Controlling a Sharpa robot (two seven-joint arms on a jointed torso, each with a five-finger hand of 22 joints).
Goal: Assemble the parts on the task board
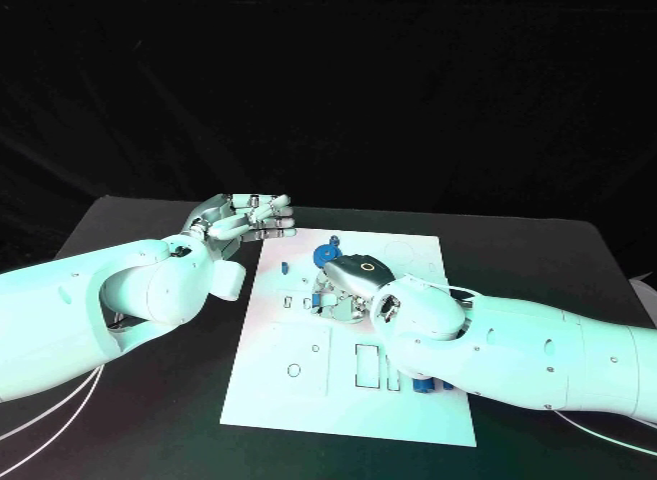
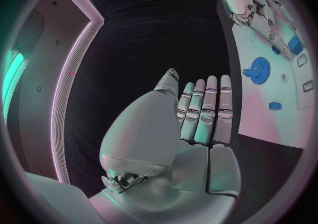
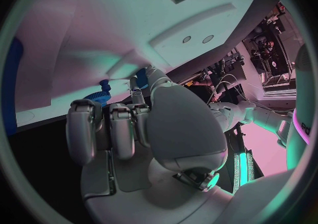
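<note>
Task board (image 1: pixel 307 375) mid-frame on table (image 1: pixel 141 215). Blue gear (image 1: pixel 328 251) already seated near board's upper edge. Right robot hand (image 1: pixel 346 293) down over board centre, grip cannot tell. Left robot hand (image 1: pixel 246 217) empty, fingers extended, off board's upper left. Blue parts (image 1: pixel 423 385) at lower right likely unplaced; task partway.

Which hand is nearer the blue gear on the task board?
Right. The right hand sits over the board just beside the blue gear; the left hand hovers off the board's edge.

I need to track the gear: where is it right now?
In the head view the blue gear sits on the board's far end, just beyond the right hand and right of the left hand.
</note>
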